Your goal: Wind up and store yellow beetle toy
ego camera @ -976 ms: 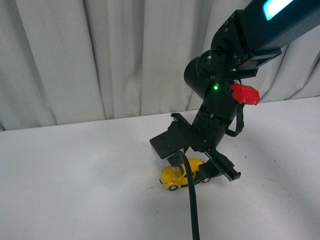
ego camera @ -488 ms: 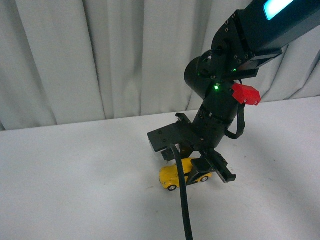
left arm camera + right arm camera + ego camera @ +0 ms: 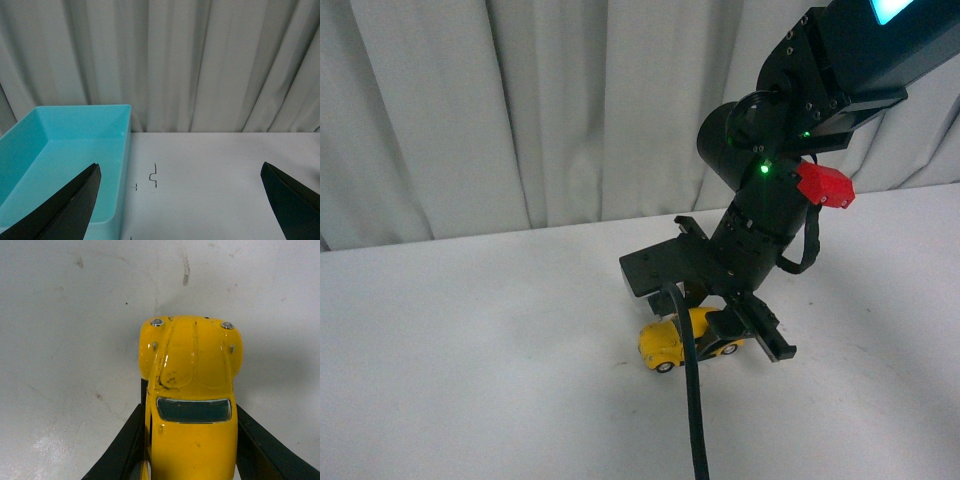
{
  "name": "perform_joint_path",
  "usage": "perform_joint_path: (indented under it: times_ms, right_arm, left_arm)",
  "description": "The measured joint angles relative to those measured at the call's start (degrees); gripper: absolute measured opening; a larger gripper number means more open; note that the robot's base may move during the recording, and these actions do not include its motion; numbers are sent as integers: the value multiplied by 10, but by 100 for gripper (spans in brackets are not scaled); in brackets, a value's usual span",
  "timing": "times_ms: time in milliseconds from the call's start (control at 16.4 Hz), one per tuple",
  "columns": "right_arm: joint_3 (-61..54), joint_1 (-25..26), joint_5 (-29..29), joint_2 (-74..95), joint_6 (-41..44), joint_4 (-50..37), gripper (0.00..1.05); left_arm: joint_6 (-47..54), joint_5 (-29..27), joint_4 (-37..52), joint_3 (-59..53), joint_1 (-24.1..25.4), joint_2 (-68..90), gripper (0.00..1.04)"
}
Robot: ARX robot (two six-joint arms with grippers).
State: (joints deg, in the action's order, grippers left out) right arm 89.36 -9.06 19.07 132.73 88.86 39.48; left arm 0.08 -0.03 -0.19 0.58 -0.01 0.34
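Note:
The yellow beetle toy (image 3: 672, 342) sits on the white table, its wheels touching the surface, half hidden behind my right arm's black cable. My right gripper (image 3: 712, 338) is shut on the toy's sides. In the right wrist view the yellow beetle toy (image 3: 191, 390) fills the lower middle, hood pointing away, with a black finger (image 3: 125, 440) pressed on each flank. My left gripper (image 3: 185, 200) is open over bare table, its two dark fingertips (image 3: 70, 205) far apart, nothing between them. It does not show in the front view.
A turquoise plastic bin (image 3: 117, 165) stands beside the left gripper, seen only in the left wrist view; its inside looks empty. Grey curtains (image 3: 520, 110) hang behind the white table (image 3: 470, 350). Small black pen marks (image 3: 154, 175) lie on the tabletop near the bin.
My right gripper has shifted slightly right and back along the table with the toy held in it, and the toy's nose now points more to the left. The wrist has turned a little.

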Motion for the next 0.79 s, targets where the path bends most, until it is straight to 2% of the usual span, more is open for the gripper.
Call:
perform_joint_path:
  times_ms: [305,793]
  right_arm:
    - [-13,18,10,-5,22,-6,42]
    - [-55,77,42,-21,84,-22,42]
  left_arm:
    - [0,0,0,0,0,0,98]
    - [0,0,0,0,0,0,98]
